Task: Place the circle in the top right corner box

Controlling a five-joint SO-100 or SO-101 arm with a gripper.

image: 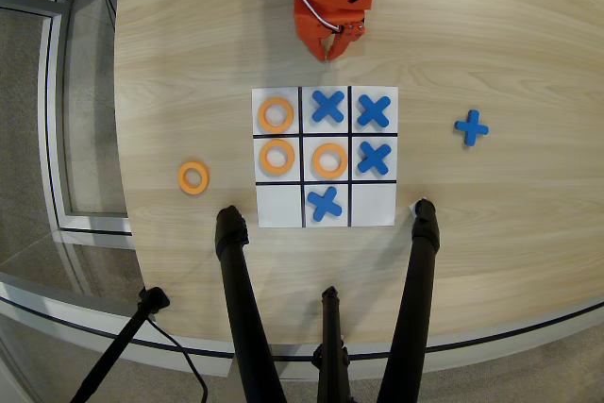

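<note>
Hovering beyond the far edge of the tic-tac-toe sheet (326,158), the fingers (332,47) hold nothing; they are together. The loose circle (193,177) lies flat on the surface (491,35), well away from the fingers, off the sheet's left side. Three other orange rings and five blue crosses sit on or near the grid. Both bottom corner cells are bare (374,206); which one the task means is uncertain. To grasp well, I judge the fingers should descend straight over the ring, one tip through its hole, pinch the band, lift clear, and travel around the occupied cells.
</note>
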